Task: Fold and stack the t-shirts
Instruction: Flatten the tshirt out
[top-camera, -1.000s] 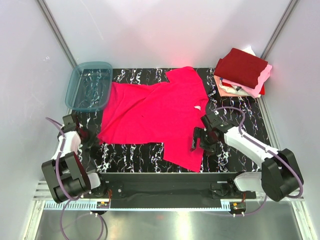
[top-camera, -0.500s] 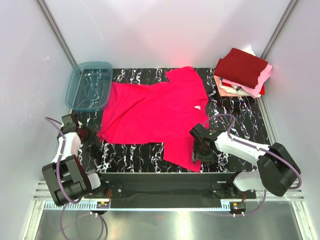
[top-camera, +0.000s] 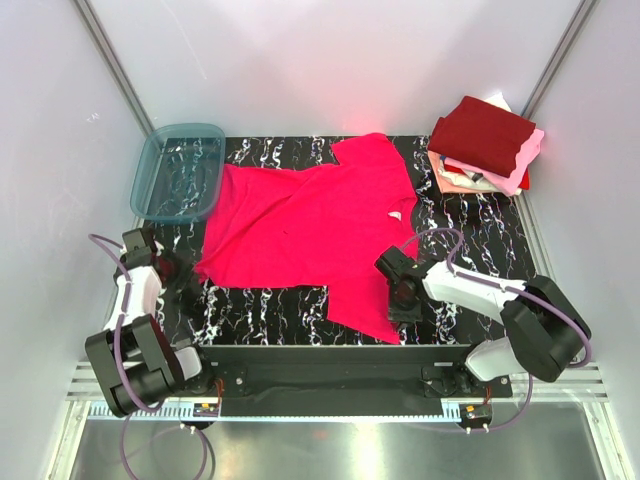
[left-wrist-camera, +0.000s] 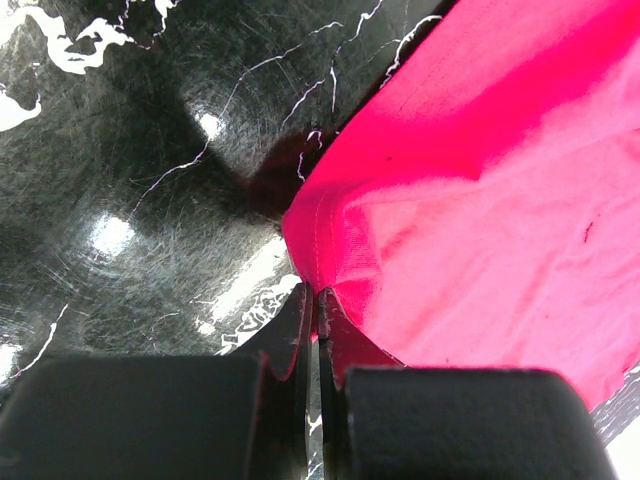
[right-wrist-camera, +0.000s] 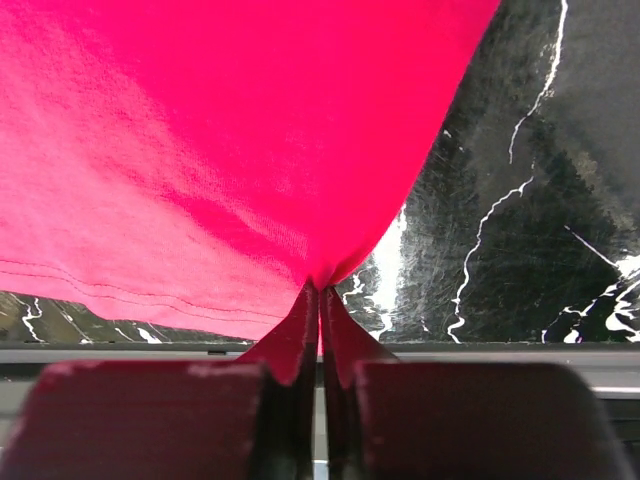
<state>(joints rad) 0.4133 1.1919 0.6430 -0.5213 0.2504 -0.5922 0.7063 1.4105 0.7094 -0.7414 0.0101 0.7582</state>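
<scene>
A bright pinkish-red t-shirt (top-camera: 310, 225) lies spread flat across the black marbled table (top-camera: 270, 305). My left gripper (top-camera: 192, 275) sits at the shirt's near left corner. In the left wrist view the left gripper (left-wrist-camera: 318, 296) is shut on that hemmed corner of the shirt (left-wrist-camera: 480, 200). My right gripper (top-camera: 402, 300) is low at the shirt's near right edge. The right wrist view shows the right gripper (right-wrist-camera: 320, 288) shut on a pinch of that edge of the shirt (right-wrist-camera: 200, 150). Folded t-shirts (top-camera: 485, 145), maroon on top of pale pink, salmon and white, are stacked at the back right.
A translucent blue-grey tub (top-camera: 180, 170) stands at the back left, just beyond the shirt's left side. White walls close in the table on three sides. The table's front rail (right-wrist-camera: 480, 350) runs close behind the right gripper.
The right gripper has slid slightly toward the table's front, to the shirt's near right edge, dropped low and shut on the cloth. The left gripper has kept its grip and place.
</scene>
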